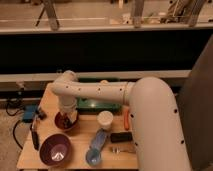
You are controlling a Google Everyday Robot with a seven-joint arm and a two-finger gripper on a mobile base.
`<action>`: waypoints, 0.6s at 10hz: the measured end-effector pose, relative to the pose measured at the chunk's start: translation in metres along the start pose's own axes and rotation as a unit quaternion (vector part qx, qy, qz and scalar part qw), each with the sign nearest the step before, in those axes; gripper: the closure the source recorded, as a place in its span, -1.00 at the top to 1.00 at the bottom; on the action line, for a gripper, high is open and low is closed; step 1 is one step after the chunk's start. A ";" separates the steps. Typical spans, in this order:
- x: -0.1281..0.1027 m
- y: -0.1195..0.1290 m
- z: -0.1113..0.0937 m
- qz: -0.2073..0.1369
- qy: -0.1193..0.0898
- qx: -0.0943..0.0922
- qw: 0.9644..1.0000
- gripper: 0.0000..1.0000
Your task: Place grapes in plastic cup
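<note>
Picking is being judged the step in hand: the gripper (67,114) is being held low over a small bowl (65,128) on the table (80,134), where the grapes (62,120) are lying. Its grip state cannot be told — the wrist is hiding it. The cup (96,145) is lying near the front edge, apparently on its side. A hold, a lift and a carry to the cup's mouth are being called for next. The grapes are being seen only as a dark mass.

Warm, dim light (black band behind table (80,136)); claw (67,115) over small bowl (58,121).
</note>
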State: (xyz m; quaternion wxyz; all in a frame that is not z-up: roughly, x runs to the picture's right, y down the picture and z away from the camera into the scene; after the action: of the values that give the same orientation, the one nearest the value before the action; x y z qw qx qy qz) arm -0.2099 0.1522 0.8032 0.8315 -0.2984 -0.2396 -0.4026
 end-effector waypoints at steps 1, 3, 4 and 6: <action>0.000 0.000 0.000 -0.001 0.000 -0.001 1.000 0.15; 0.000 -0.001 0.001 -0.001 0.000 -0.003 1.000 0.15; 0.000 -0.001 0.001 -0.002 0.000 -0.005 1.000 0.15; 0.000 -0.001 0.002 -0.002 0.000 -0.007 1.000 0.15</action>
State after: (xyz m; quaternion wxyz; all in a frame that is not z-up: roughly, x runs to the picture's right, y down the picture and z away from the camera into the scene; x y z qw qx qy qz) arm -0.2110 0.1530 0.8047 0.8285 -0.3037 -0.2380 -0.4058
